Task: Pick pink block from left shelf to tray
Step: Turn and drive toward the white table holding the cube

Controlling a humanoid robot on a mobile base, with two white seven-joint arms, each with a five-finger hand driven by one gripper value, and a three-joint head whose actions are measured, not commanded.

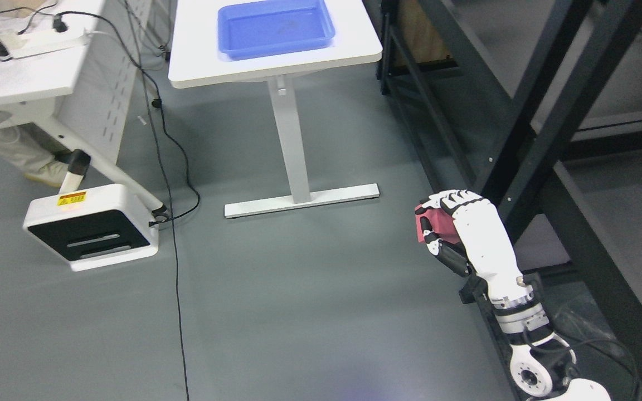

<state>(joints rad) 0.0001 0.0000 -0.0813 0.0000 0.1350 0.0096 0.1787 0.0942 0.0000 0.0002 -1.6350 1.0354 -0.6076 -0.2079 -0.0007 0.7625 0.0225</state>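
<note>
Right hand [468, 231] comes in from the lower right, arm running up from the bottom edge. Fingers [455, 199] curled over the top of the pink block [438, 225], thumb side under it, so the block is clamped inside the hand. Only the block's left face and part of the top show; the rest is hidden by the white palm and black finger joints. Block held in the air above the grey floor [310, 312], just left of the black shelf frame [527, 139], not touching any shelf board that can be seen.

Blue tray [276, 47] sits on the white table [354, 53] at top centre, well apart from the hand and up-left of it. Tray looks empty.

Second white desk [25, 81] at top left with a power strip [42, 40]; black cable [173, 184] drops from it across the floor. White device with a yellow label [90, 228] stands on the floor at left. A person's leg [14, 150] shows under the left desk.
</note>
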